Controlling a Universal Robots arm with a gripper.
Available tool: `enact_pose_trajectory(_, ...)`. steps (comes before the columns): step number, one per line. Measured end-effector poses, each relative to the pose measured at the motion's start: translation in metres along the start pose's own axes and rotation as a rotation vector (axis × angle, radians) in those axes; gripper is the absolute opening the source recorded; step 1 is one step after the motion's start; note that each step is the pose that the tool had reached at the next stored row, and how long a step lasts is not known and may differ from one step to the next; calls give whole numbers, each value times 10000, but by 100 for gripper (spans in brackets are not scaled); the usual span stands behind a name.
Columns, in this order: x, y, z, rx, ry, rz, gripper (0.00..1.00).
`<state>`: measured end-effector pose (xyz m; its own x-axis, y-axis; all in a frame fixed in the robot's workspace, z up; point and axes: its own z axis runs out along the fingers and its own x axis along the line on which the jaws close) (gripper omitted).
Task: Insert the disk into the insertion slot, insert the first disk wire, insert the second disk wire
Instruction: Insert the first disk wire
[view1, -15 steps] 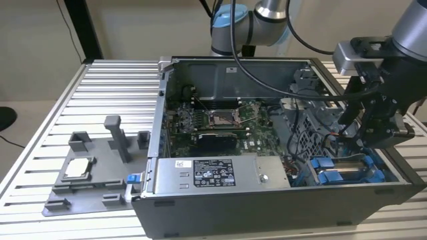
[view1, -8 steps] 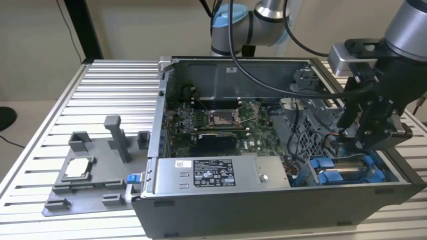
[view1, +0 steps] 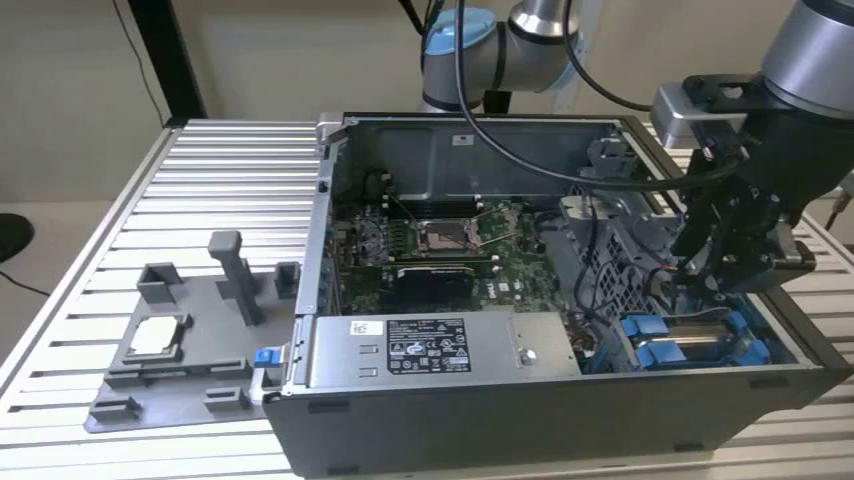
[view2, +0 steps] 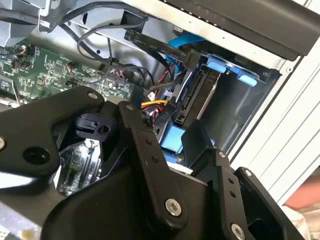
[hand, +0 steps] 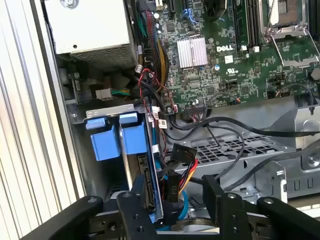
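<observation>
Currently the gripper (view1: 707, 285) is reaching down into the open PC case (view1: 534, 425), directly above the insertion slot (view1: 781, 330). In the second wrist view its black fingers (view2: 145, 145) are standing well apart and gripping nothing. A black power connector (view2: 165, 116) trailing yellow, red and black wires is lying in the gap between them. It is sitting at the end of the disk (view2: 200, 95), though whether a fingertip is touching it is hard to say from this angle.

The disk itself is resting inside the insertion slot, standing on edge in the first wrist view (hand: 140, 170), with its blue carrier tabs (hand: 105, 137) poking out at the slot's mouth. In that view the power connector (hand: 171, 187) is lying clear of the disk's rear edge. A second black connector (hand: 182, 152) on a dark cable is hanging just beside the slot, and I cannot tell whether it is seated.

Next to the insertion slot, a perforated metal cage (hand: 225, 150) is carrying loose black cables. Beyond the cage, farther from the slot, the green motherboard (view1: 441, 240) is lying flat in the case. A grey power supply (view1: 427, 345) with a black-and-white sticker is sitting at the slot's side, towards the exterior view's left. Well away from the slot, outside the case, a grey fixture tray (view1: 187, 370) is resting on the slatted aluminium table (view1: 200, 180).
</observation>
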<state>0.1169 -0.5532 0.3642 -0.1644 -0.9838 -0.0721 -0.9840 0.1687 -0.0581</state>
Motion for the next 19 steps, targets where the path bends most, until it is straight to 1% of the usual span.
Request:
enact_pose_trajectory(5,-5,1,5,0,-1,-10,100)
enact_pose_trajectory(11,-22,4,3,-3,59,-212,100)
enact_pose_trajectory(17,-26,4,-8,-15,52,-398,100)
enact_pose_trajectory(18,-26,4,-9,-15,50,-398,0)
enact_pose_trajectory(19,-26,4,-8,-16,48,-398,0)
